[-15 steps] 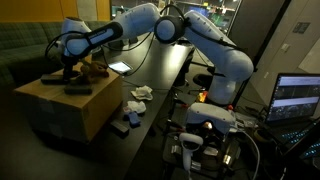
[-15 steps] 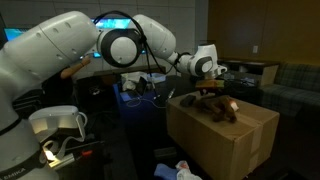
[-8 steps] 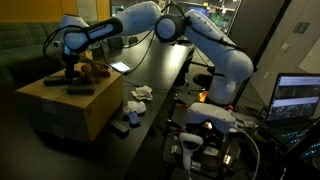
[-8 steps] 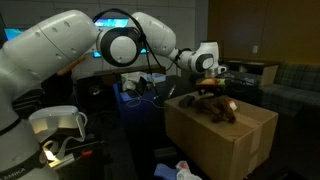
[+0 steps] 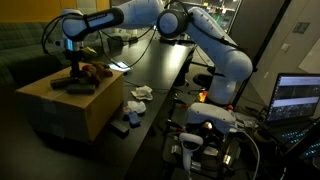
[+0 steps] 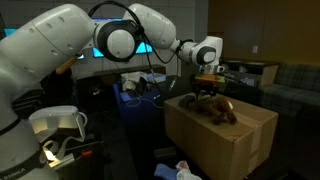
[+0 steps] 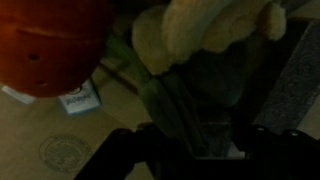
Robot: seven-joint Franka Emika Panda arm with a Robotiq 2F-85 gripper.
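Note:
A cardboard box (image 5: pixel 60 108) (image 6: pixel 222 140) carries a brown plush toy (image 5: pixel 92 71) (image 6: pixel 216 108) and a flat dark object (image 5: pixel 70 87). My gripper (image 5: pixel 73 66) (image 6: pixel 207 82) hangs just above the box top, over the plush pile. In the wrist view its dark fingers (image 7: pixel 125 155) flank a green and cream plush toy (image 7: pixel 200 55), which fills the gap between them. The gripper (image 7: pixel 195 152) looks shut on this soft toy. An orange rounded object (image 7: pixel 50 40) lies to the upper left of it. The wrist view is dim, so the contact points are hard to make out.
A long black table (image 5: pixel 155 70) runs behind the box, with crumpled white paper (image 5: pixel 141 93) near its edge. A laptop (image 5: pixel 298 98) glows at the right. Sofas (image 5: pixel 25 50) (image 6: pixel 290 85) stand beyond the box. Small items lie on the table.
The arm has shifted sideways and turned a little above the box. The gripper closed a little on the plush toy and still sits over the pile.

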